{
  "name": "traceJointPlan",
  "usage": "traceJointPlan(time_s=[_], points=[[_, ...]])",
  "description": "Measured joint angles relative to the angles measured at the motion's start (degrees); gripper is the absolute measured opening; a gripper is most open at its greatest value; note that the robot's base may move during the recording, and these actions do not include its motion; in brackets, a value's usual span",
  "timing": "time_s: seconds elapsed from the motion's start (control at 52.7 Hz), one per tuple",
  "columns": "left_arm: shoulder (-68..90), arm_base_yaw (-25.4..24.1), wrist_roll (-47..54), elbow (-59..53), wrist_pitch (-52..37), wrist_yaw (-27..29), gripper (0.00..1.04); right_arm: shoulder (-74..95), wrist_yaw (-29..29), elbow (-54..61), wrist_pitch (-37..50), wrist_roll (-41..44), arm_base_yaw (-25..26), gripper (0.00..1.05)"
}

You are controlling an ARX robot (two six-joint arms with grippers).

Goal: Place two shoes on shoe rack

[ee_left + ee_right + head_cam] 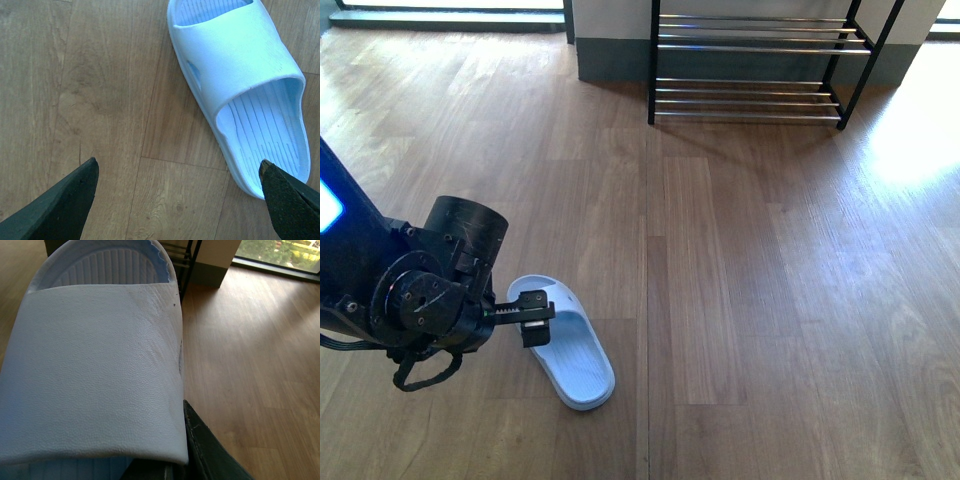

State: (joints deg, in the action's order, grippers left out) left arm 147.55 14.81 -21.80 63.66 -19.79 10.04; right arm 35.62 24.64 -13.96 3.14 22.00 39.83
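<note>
- On the wooden floor (770, 300), at about 7 o'clock in the front view, lies the first slide (570, 355): pale blue, one broad strap, ribbed footbed, flat on its sole
- It is an open-heeled slip-on with no laces, and its long axis runs from 11 o'clock to 5 o'clock
- At 12 to 1 o'clock, well apart from it, the shoe rack (760, 47) stands against the wall: black frame, tiers of thin chrome bars, nothing on the bars that show
- The second slide (95, 370) matches the first and fills the right wrist view, raised clear of the floor, its pebbled strap facing the camera and the rack (187, 252) beyond it
- The left gripper (535, 315) hangs low over the first slide (235, 65) with its jaws spread wide and holding nothing; one fingertip (280, 195) overlaps the slide's end, the other is over bare floor, and contact cannot be judged
- The right gripper (170, 467) carries the second slide; both dark fingers show in part, one tight against the strap's edge, the other beneath it, the jaws closed on the slide
</note>
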Motion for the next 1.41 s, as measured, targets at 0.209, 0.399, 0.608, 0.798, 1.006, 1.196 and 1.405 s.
traceJointPlan(time_s=[0.209, 0.399, 0.608, 0.798, 1.006, 1.196, 1.405], points=[[5.40, 0.33, 2.93, 5.92, 1.38, 0.72, 0.95, 0.00, 0.00, 0.00, 0.00, 0.00, 0.00, 0.02], [10.38, 0.57, 3.13, 11.63, 2.93, 1.09, 0.95, 0.00, 0.00, 0.00, 0.00, 0.00, 0.00, 0.02], [15.98, 0.61, 5.53, 16.68, 0.44, 1.90, 0.95, 0.00, 0.00, 0.00, 0.00, 0.00, 0.00, 0.02], [19.43, 0.70, 7.23, 19.91, -1.25, 1.77, 0.95, 0.00, 0.00, 0.00, 0.00, 0.00, 0.00, 0.02], [21.40, 0.96, 12.20, 19.76, -11.65, 2.58, 0.95, 0.00, 0.00, 0.00, 0.00, 0.02, 0.00, 0.02], [22.51, 0.94, 12.59, 19.78, -10.38, 4.85, 0.84, 0.00, 0.00, 0.00, 0.00, 0.00, 0.00, 0.02], [23.89, 0.37, 11.91, 20.50, -6.71, 6.16, 0.54, 0.00, 0.02, 0.00, 0.00, 0.00, 0.00, 0.02]])
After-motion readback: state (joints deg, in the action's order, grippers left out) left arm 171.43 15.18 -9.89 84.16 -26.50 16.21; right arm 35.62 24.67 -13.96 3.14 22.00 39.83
